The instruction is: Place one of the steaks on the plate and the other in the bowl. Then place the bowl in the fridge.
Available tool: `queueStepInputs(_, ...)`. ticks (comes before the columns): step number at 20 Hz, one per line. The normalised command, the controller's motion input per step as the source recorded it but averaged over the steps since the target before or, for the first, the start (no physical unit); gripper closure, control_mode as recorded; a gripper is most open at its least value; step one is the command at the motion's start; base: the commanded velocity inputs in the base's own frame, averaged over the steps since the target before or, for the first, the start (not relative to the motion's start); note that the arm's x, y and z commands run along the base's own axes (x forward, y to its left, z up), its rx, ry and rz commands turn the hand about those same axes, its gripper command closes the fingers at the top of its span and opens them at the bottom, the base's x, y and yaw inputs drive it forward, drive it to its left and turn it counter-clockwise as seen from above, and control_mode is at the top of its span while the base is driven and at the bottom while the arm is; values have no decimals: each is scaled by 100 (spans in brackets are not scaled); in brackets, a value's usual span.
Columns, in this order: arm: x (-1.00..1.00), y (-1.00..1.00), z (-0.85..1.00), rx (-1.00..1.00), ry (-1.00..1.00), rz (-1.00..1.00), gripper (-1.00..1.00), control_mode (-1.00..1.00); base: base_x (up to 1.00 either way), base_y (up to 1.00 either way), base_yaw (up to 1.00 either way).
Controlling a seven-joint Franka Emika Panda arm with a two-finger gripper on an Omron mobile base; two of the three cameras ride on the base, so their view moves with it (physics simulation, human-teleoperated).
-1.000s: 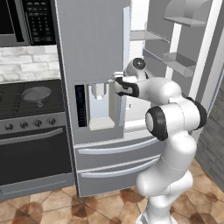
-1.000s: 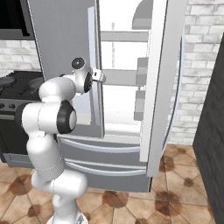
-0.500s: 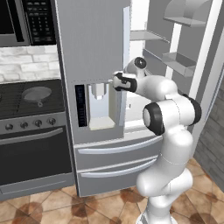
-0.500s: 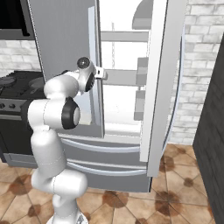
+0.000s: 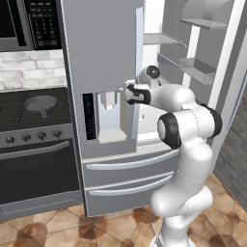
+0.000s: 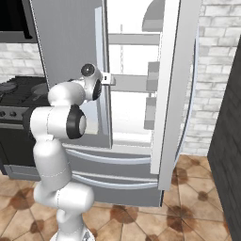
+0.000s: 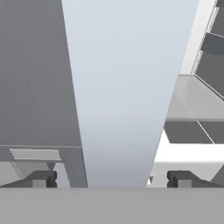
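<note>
kitchen: fridge (image 5: 103, 72), stove (image 5: 34, 108), microwave (image 5: 29, 24)

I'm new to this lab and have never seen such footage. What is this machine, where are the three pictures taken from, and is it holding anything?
It is a white robot arm on a driving base, in a rendered kitchen. Two pictures come from cameras on the base, behind the arm to its left and right. The third looks out from the hand itself. The arm reaches toward the fridge, whose right door stands open, showing white shelves. The gripper has its jaws open, one on each side of the left door's edge, holding nothing. A stove stands left of the fridge.
</note>
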Motion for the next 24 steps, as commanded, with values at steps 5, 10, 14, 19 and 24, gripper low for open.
queueStepInputs(5,30,0,0,0,0,0,100,-100,0,0,0)
queueStepInputs(10,16,0,0,0,0,0,100,-100,0,0,0)
queueStepInputs(14,-7,0,0,0,0,-3,100,-100,0,0,0)
queueStepInputs(19,-46,0,5,0,1,-14,100,-100,0,0,0)
queueStepInputs(24,-71,0,11,0,0,-22,100,-100,0,0,0)
